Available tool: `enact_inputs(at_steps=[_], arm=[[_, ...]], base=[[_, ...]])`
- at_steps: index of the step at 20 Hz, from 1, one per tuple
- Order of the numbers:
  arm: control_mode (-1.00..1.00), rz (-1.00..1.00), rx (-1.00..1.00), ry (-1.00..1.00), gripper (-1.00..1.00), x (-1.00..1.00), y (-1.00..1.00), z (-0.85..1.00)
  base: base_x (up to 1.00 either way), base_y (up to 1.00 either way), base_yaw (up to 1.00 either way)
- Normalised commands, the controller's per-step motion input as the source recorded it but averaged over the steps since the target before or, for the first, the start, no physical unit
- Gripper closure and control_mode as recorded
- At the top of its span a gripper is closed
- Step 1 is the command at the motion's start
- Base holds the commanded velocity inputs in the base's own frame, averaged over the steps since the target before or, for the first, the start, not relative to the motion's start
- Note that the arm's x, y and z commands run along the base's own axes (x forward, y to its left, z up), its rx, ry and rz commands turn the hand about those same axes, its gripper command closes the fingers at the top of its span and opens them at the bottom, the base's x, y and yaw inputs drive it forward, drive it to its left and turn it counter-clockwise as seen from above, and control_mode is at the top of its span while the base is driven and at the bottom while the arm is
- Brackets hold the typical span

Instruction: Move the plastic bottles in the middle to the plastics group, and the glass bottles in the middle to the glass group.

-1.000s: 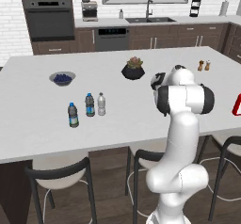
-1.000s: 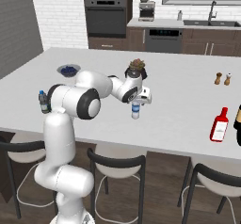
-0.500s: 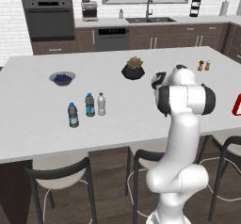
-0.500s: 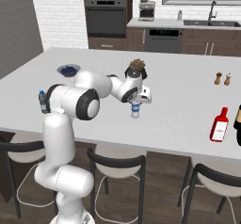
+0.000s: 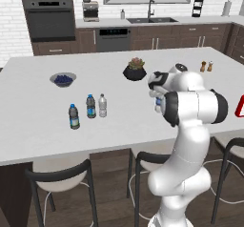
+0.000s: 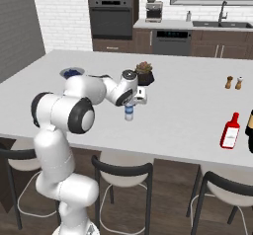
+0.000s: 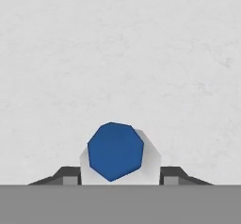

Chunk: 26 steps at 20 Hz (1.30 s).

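Over matte pale counter, pincer apparently clamping clear, blue-capped plastic bottle

- A home kitchen, rendered rather than photographed.
- A built-in oven sits in dark wood cabinets against a white brick wall.
- A sink with a tall faucet lies under a shuttered window, with a dishwasher beside it.
- A coffee machine stands on the back worktop.
- A wide pale island counter has dark-framed stools tucked along its near edge.
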Motion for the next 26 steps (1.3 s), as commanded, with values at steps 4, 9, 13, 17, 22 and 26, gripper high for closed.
enact_inputs(at_steps=[4,9,13,17,22,26], arm=[[-1.00,0.18,0.00,0.00,1.00,-0.33,0.90,0.24],[-1.00,0.20,0.00,0.00,1.00,-0.32,0.79,0.22],[-1.00,0.25,0.02,0.00,1.00,-0.26,0.86,0.08],[-1.00,0.27,0.01,0.00,1.00,-0.20,0.85,0.00],[-1.00,0.24,0.00,0.00,1.00,-0.10,0.87,0.00],[-1.00,0.22,0.00,0.03,1.00,-0.11,0.87,0.00]], base=[[0.00,0.00,0.00],[0.00,0.00,0.00],[0.00,0.00,0.00],[0.00,0.00,0.00],[0.00,0.00,0.00],[0.00,0.00,0.00]])
